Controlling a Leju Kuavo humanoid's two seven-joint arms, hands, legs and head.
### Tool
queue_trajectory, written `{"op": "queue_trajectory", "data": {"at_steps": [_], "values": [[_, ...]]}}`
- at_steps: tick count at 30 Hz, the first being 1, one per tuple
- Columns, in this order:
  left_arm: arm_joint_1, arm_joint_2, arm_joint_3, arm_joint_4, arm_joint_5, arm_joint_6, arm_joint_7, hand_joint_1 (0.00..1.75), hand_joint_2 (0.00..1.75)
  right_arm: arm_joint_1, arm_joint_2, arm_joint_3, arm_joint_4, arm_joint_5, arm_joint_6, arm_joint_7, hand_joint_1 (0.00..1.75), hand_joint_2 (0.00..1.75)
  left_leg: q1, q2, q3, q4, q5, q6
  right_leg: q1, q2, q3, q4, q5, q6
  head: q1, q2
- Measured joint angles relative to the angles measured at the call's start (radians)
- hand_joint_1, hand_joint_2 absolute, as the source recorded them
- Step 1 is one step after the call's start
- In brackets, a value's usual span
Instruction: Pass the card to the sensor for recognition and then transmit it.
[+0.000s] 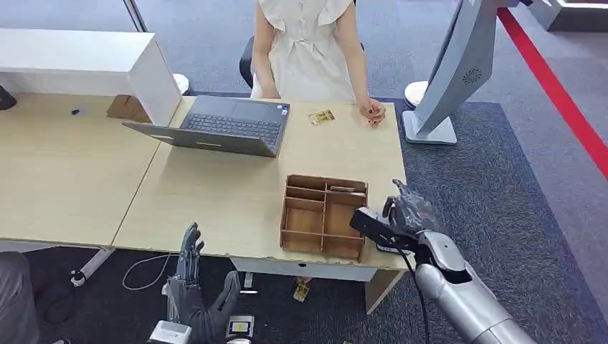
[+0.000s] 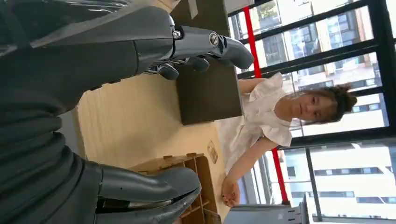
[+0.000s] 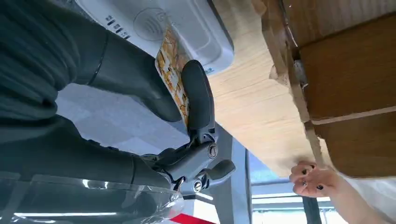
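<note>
Patterned card (image 3: 172,70) edge-on between right hand (image 1: 405,215) fingers (image 3: 198,100), beside sensor (image 3: 168,23)

**An office reception desk**

Past the right hand (image 1: 406,215) runs a pale desk (image 1: 215,186) with an open laptop (image 1: 229,125) and a seated person (image 1: 308,50); grey carpet (image 1: 487,186) beside it, tall windows (image 2: 322,46) facing towers beyond.

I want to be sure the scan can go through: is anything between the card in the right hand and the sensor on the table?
Nothing visible is. The right hand pinches the card right by the white sensor at the table edge, beside the wooden tray. Whether card and sensor touch I cannot tell.
</note>
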Motion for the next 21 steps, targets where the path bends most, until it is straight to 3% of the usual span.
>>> {"op": "queue_trajectory", "data": {"at_steps": [7, 16, 21], "values": [[0.0, 0.0, 0.0, 0.0, 0.003, 0.0, 0.0, 0.0, 1.75, -0.006, 0.011, 0.006, 0.024, 0.003, -0.034, -0.002, 1.75, 1.75, 0.0, 0.0, 0.0, 0.0, 0.0, 0.0, 0.0, 0.0, 0.0, 0.0, 0.0, 0.0, 0.0, 0.0], [-0.028, -0.017, 0.007, 0.028, 0.0, 0.0, -0.006, 0.0, 1.75, -0.028, 0.046, -0.016, 0.043, 0.181, -0.278, 0.152, 1.75, 1.75, 0.0, 0.0, 0.0, 0.0, 0.0, 0.0, 0.0, 0.0, 0.0, 0.0, 0.0, 0.0, 0.0, 0.0], [-0.046, -0.026, 0.006, 0.051, 0.011, 0.0, -0.025, 0.0, 1.75, -0.056, 0.06, -0.04, -0.028, 0.318, -0.245, 0.209, 1.75, 1.75, 0.0, 0.0, 0.0, 0.0, 0.0, 0.0, 0.0, 0.0, 0.0, 0.0, 0.0, 0.0, 0.0, 0.0]]}}
